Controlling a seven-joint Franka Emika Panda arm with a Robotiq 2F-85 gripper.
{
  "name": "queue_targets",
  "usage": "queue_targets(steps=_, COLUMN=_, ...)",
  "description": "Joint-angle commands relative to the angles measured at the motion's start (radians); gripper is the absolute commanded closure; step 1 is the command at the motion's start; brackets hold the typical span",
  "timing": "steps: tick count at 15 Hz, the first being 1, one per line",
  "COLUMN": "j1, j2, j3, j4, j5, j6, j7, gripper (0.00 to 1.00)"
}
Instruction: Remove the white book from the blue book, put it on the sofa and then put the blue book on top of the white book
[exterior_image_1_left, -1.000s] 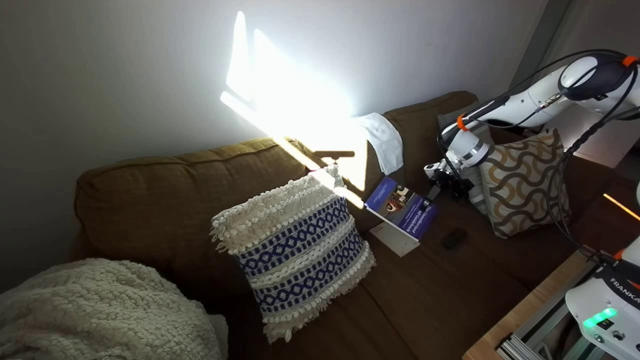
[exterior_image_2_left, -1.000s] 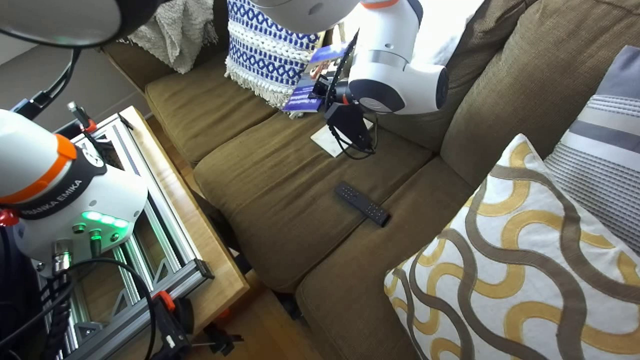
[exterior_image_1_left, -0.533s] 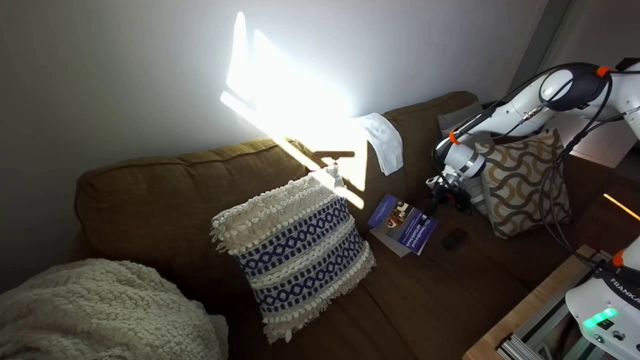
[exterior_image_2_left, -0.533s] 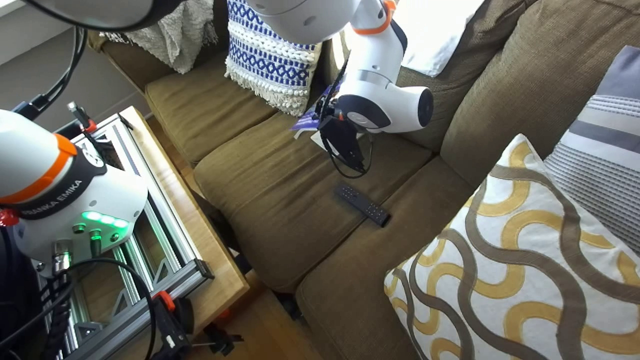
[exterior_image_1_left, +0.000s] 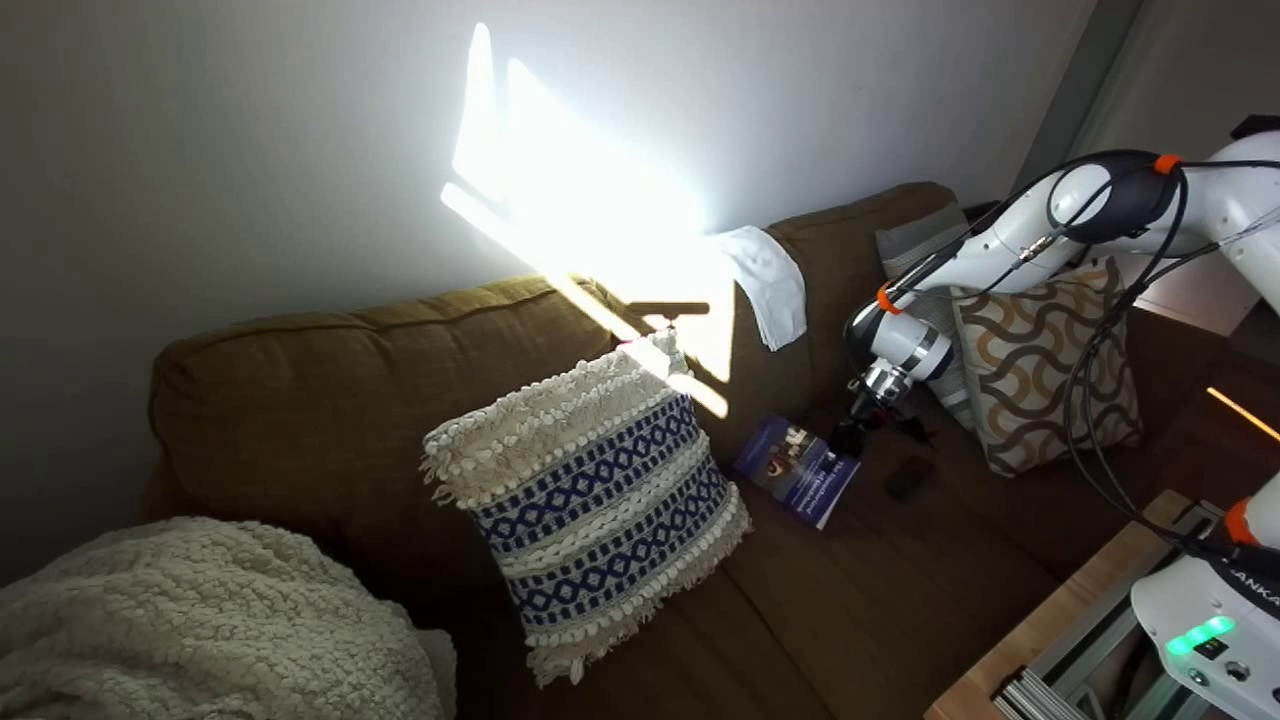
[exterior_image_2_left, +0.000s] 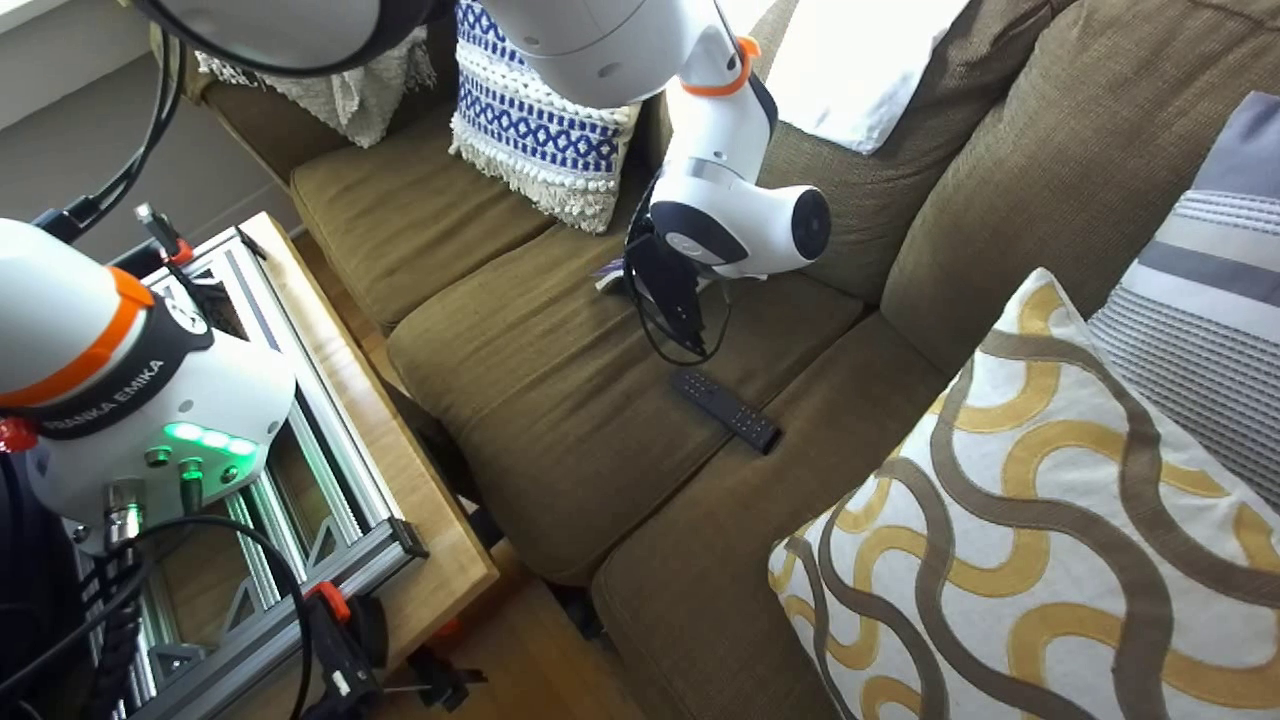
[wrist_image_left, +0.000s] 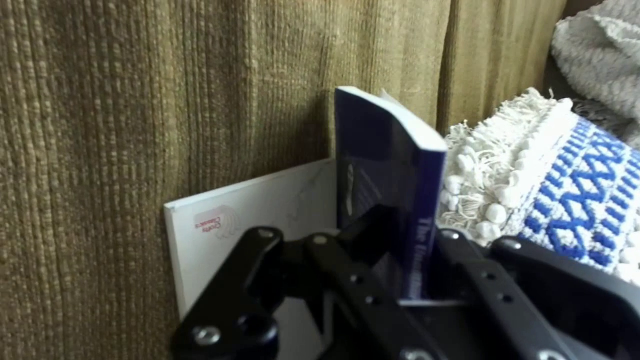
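The blue book (exterior_image_1_left: 795, 470) is in my gripper (wrist_image_left: 407, 240). In the wrist view the blue book (wrist_image_left: 382, 150) stands tilted on edge, its spine side between the fingers and its page edges showing at the top. The white book (wrist_image_left: 265, 205) lies flat on the brown sofa (wrist_image_left: 100, 125), partly below and behind the blue book. Whether the two books touch, I cannot tell. In an exterior view the blue book covers the white book. In an exterior view only a small corner of the blue book (exterior_image_2_left: 608, 268) shows past the wrist, and the fingers are hidden.
A blue-and-white knitted pillow (exterior_image_1_left: 610, 510) leans close beside the books. A black remote (exterior_image_2_left: 725, 410) lies on the seat near the gripper. A patterned pillow (exterior_image_2_left: 1000, 560) and a white cloth (exterior_image_1_left: 770, 285) are also on the sofa. The robot's table (exterior_image_2_left: 370, 400) stands in front.
My gripper has come down toward the sofa seat with the blue book. The blue book has moved over the white book, which showed beside it earlier in both exterior views.
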Motion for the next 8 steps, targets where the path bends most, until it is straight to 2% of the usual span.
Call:
queue_targets(steps=1, j1=0.043, j2=0.042, j3=-0.033, j4=0.038, j5=0.000, j6=0.064, j7=0.105, gripper=0.97)
queue_targets(steps=7, j1=0.087, j2=0.076, j3=-0.054, j4=0.064, j5=-0.057, j6=0.145, j7=0.248, gripper=0.97)
queue_targets(steps=8, j1=0.093, j2=0.081, j3=-0.059, j4=0.068, j5=-0.072, j6=0.152, j7=0.271, gripper=0.78)
